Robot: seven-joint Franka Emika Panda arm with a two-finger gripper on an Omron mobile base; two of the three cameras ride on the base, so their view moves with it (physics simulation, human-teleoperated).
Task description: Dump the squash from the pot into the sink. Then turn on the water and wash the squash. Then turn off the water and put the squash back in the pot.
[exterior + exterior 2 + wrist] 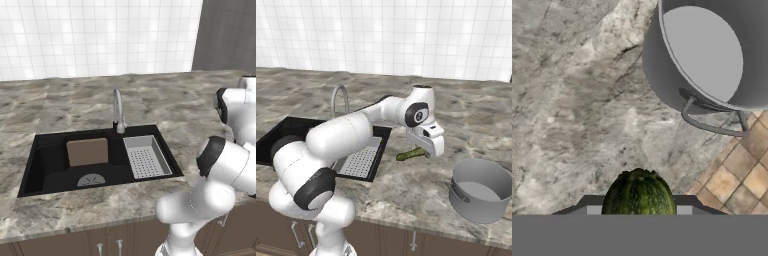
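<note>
Your desk [476, 120] stretches wide, sink [50, 165] with its strainer tray [146, 156] and faucet [118, 111] well left. Pot [481, 190] stands upright, empty, near the desk's front edge. Your gripper [423, 150] is clamped on the squash [410, 154], held above the desk, long axis roughly level, pointing sinkward.

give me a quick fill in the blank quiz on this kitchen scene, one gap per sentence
1. The gripper is shut on the ____.
2. The pot stands on the counter and its inside is ____.
3. The perforated strainer tray sits on the ____ side of the sink in the left base view.
4. The squash hangs over the ____, between sink and pot.

Missing words: squash; empty; right; counter
</note>
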